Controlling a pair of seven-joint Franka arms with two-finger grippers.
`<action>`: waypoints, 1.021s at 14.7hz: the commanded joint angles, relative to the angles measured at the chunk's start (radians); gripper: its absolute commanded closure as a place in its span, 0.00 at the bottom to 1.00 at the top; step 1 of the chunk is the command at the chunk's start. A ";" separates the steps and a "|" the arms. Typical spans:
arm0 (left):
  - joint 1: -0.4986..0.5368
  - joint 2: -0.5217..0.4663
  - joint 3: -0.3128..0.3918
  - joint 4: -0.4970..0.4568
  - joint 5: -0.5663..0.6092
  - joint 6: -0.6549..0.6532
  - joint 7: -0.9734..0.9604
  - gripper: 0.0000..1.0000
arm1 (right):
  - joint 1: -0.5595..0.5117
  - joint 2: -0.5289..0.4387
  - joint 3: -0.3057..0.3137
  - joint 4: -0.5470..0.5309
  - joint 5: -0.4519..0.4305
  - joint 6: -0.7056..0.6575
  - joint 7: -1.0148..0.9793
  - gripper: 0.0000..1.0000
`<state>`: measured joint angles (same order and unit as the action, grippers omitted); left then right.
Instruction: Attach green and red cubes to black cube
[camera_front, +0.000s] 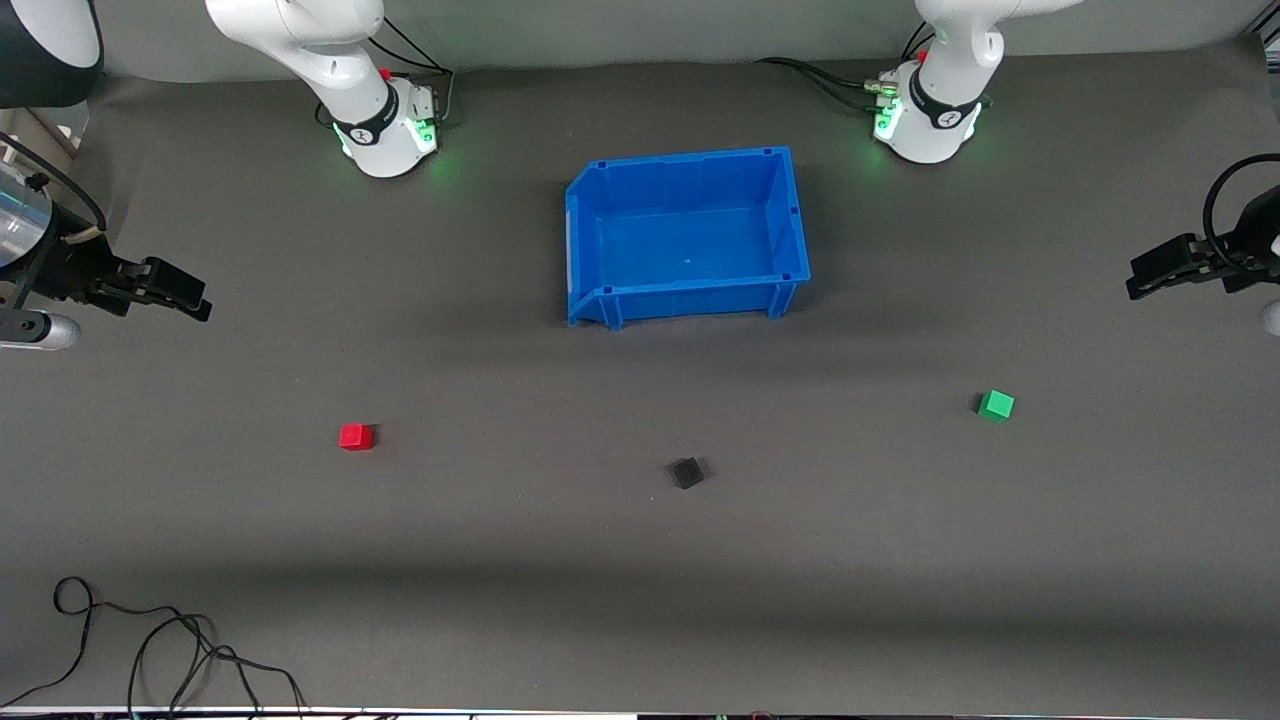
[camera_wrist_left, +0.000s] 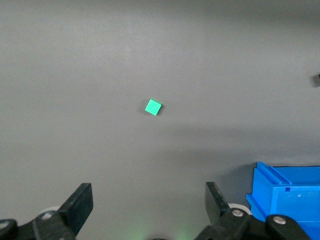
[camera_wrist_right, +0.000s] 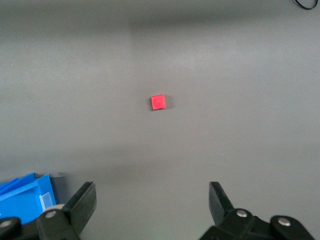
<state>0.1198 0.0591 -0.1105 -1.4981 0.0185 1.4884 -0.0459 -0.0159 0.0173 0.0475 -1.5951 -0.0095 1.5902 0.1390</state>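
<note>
Left wrist view shows the left claw (camera_wrist_left: 145, 210) spread and empty above the surface (camera_wrist_left: 75, 60), green cube (camera_wrist_left: 153, 107) well ahead of it. Right claw (camera_wrist_right: 152, 202) likewise spread, red cube (camera_wrist_right: 158, 102) ahead. Black cube (camera_front: 687, 472) sits between them, apart. Cubes are small: an off-centre descent could nudge one away.

I see the small matte black cube (camera_front: 686, 472) resting flat on the grey table, turned slightly askew and untouched. The small matte bright red cube (camera_front: 356, 437) sits well apart from it toward the right arm's end. The small matte bright green cube (camera_front: 996, 405) lies well apart from it toward the left arm's end, a little farther from the front camera.
</note>
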 joint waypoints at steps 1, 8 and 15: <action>-0.009 -0.015 0.005 -0.008 0.009 0.010 -0.002 0.00 | -0.007 0.007 0.003 0.023 0.016 -0.015 0.002 0.00; -0.002 -0.016 0.006 0.001 0.004 -0.026 -0.002 0.00 | -0.007 0.016 0.003 0.038 0.014 -0.016 -0.018 0.00; 0.000 0.028 0.012 0.030 0.018 -0.019 -0.248 0.00 | -0.006 0.072 0.009 0.015 -0.038 0.043 -0.061 0.00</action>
<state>0.1248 0.0606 -0.0964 -1.4806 0.0214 1.4761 -0.1774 -0.0158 0.0634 0.0493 -1.5844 -0.0270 1.6144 0.1044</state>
